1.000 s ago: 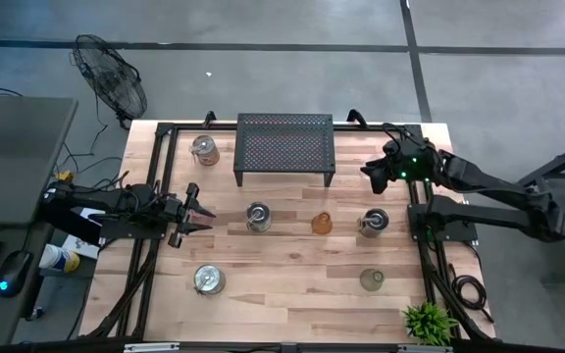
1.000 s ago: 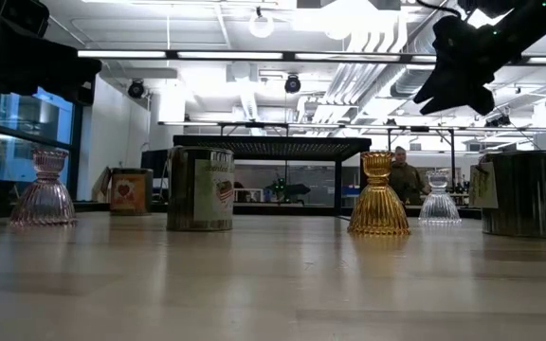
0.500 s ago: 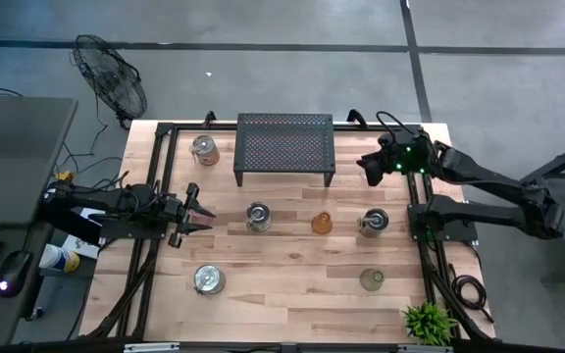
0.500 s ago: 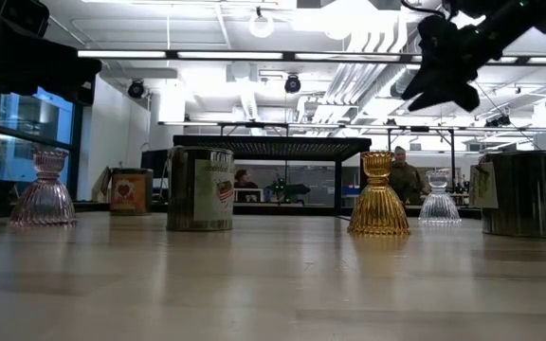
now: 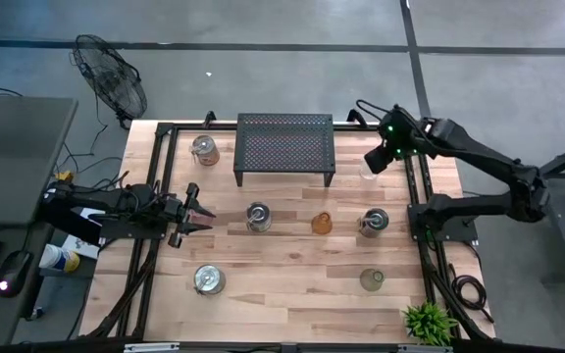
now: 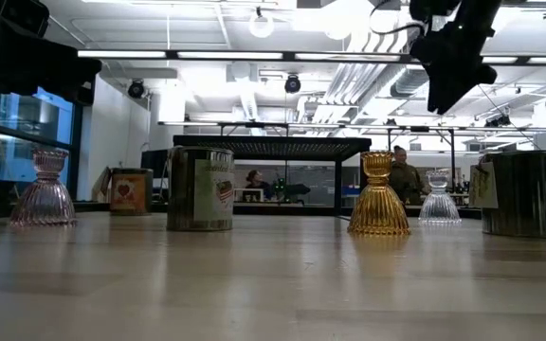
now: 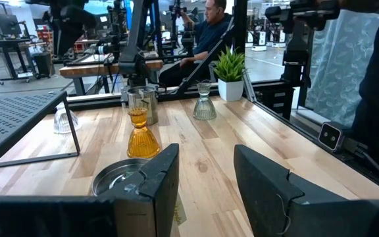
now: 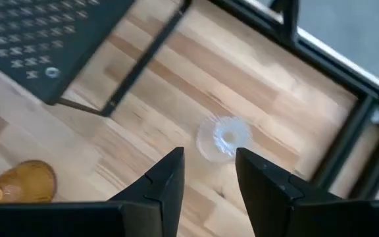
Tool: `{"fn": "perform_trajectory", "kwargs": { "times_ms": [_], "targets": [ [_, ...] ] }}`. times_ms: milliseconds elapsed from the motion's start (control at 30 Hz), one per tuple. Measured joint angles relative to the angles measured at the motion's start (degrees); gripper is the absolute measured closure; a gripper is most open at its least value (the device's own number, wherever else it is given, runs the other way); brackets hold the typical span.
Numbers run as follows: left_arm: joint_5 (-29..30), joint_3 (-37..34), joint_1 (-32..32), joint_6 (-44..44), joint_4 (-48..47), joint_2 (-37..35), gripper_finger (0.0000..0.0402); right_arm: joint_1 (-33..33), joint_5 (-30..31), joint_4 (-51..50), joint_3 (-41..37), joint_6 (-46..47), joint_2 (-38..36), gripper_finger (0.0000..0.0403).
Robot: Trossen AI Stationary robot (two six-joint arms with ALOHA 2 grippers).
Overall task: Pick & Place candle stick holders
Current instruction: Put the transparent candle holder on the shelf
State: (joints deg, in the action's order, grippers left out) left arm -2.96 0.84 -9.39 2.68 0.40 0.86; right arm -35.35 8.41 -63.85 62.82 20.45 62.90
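The right gripper [image 5: 375, 160], fingers parted and empty, is held above a clear glass holder [image 8: 224, 137] near the table's [image 5: 292, 284] far right corner. The left gripper [image 5: 200, 216] is parked open at the left edge.

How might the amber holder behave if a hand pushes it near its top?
The amber holder has a flared base and narrow neck, so it probably stands steady but could tip from a high push. It looks like ribbed glass: likely rigid, breakable, and somewhat slippery.
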Motion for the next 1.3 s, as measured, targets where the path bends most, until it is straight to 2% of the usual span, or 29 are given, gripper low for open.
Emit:
{"fn": "perform_trajectory", "kwargs": {
  "times_ms": [267, 967, 1300],
  "targets": [
    [0.0, 0.0, 0.0, 0.0, 0.0, 0.0, 0.0259, -4.7, -3.0, -5.0, 1.0, 2.7, 5.6, 0.0274],
    [0.0, 0.0, 0.0, 0.0, 0.0, 0.0, 0.0259, -9.4, -2.8, -5.3, 1.0, 3.0, 18.0, 0.0272],
    [0.0, 0.0, 0.0, 0.0, 0.0, 0.0, 0.0259, -11.0, -4.6, -2.8, 0.9, 4.6, 18.2, 0.0208]
  ]
}}
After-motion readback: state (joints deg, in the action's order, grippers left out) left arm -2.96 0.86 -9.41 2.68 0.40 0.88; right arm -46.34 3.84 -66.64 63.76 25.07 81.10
